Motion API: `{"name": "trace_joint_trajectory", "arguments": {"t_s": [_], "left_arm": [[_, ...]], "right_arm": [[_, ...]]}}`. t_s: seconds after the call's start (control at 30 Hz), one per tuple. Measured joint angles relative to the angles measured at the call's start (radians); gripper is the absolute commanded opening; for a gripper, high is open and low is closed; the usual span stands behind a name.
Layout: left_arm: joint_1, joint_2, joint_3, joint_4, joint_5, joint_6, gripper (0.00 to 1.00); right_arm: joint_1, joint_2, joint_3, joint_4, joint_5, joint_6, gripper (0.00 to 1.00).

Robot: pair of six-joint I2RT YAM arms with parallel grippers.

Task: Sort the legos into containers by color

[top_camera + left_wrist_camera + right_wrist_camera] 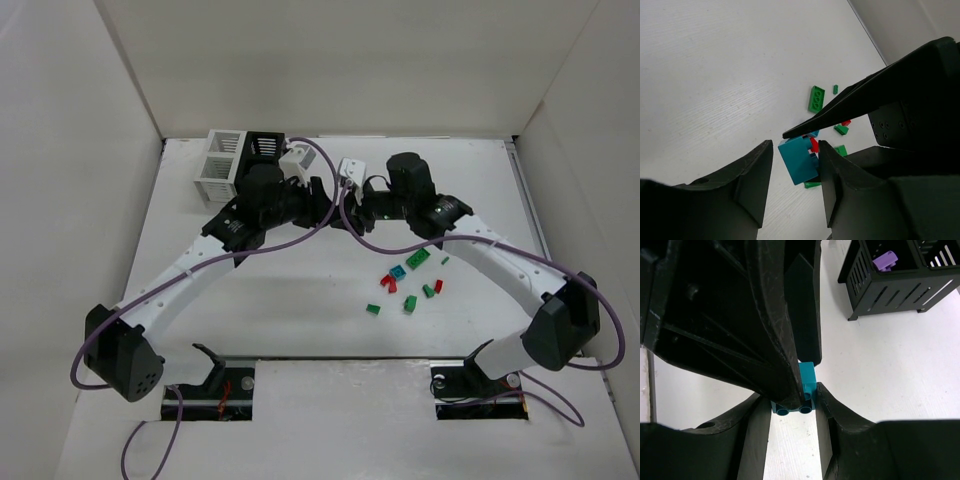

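Transfer of a teal brick (pixel 797 162) between the two arms, held clear of the table (pixel 300 310) and near the joined boxes; the right gripper (pixel 789 396) pinches the brick, one finger on each side; the left gripper (pixel 795 147) meets it from the opposite side, its fingers bracketing the same brick; the likely reason is a hand-over to the arm nearer the boxes, since the white box (pixel 222 168) and the black box (pixel 265 145) stand at the far left of the table, on the left arm's side. In the left wrist view one left finger lies against the brick while a thin sliver of table shows at the other; the left jaws merely enclose the brick and do not clamp it. The black box holds a purple brick (pixel 884 261); the loose legos (pixel 417 258), green, red and teal, lie scattered on the right half of the table, well apart from the boxes and not yet sorted. Hidden or unclear: from above, the brick and both sets of fingertips are masked by the wrists and cables; the contents of the white box cannot be made out; in the right wrist view the left gripper's body blocks the upper left; a red piece (pixel 814 145) beside the teal brick may be joined to it or may lie on the table behind, and the views do not settle which.
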Motion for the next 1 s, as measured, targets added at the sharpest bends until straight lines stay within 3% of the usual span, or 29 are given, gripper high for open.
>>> {"name": "trace_joint_trajectory", "arguments": {"t_s": [0.23,0.37,0.47,0.63,1.0], "left_arm": [[-0.006,0.001,0.008,-0.004,0.022,0.001,0.36],[-0.003,0.001,0.008,-0.002,0.039,0.0,0.23],[0.002,0.001,0.008,0.002,0.046,-0.004,0.07],[0.009,0.001,0.008,0.0,0.046,-0.009,0.01],[0.034,0.001,0.016,-0.001,0.064,-0.033,0.0]], "right_arm": [[0.003,-0.011,-0.002,0.0,0.015,0.0,0.15],[0.004,-0.011,-0.004,0.0,0.016,0.004,0.15],[0.005,-0.011,-0.005,0.006,0.018,0.004,0.19],[0.008,-0.012,-0.01,0.016,0.025,0.011,0.19],[0.01,-0.013,-0.016,0.05,0.03,0.026,0.34]]}}
